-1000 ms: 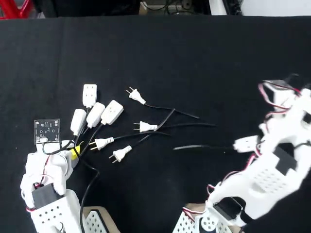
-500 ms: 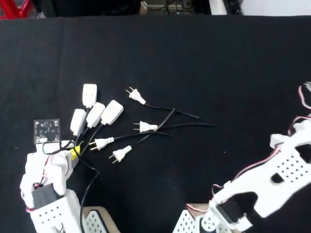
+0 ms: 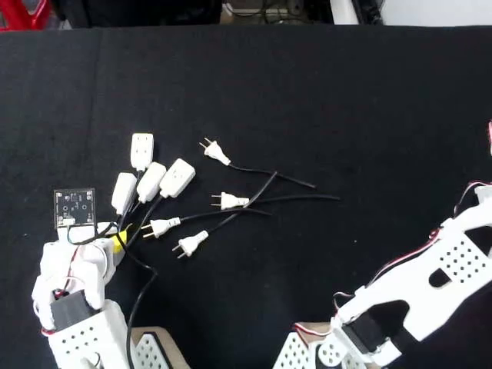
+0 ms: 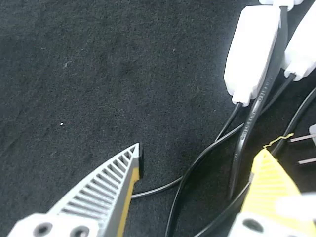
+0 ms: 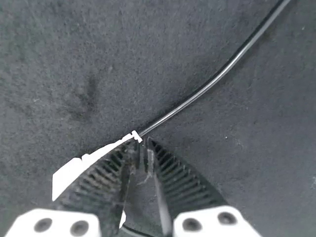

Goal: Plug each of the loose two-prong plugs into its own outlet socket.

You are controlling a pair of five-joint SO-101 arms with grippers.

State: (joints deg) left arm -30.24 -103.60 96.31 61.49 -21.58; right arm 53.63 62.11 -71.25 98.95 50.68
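**A:** Where's the room to move?

**B:** The widest stretch of black counter [image 3: 346, 108] lies far and right of the plugs and runs to the far edge. Everything else bunches left and near.

**A:** And the arms?

**B:** The left arm [image 3: 73, 315] sits at the near-left corner, pointing far. Its end effector [image 4: 200, 150] is spread wide just near of the sockets, straddling black cords [image 4: 245, 138]. The right arm [image 3: 461, 257] slants from the near edge out to the right edge. Its end effector [image 5: 142, 143] is pressed together, pinching the end of a stray cord [image 5: 217, 79].

**A:** The task things?

**B:** Four white sockets [image 3: 151, 182] fan out left of centre, all unplugged. Four white plugs [image 3: 229, 201] lie just right of them, prongs pointing left, none touching a socket. The small board [image 3: 74, 207] left of the sockets is the left arm's wrist camera.
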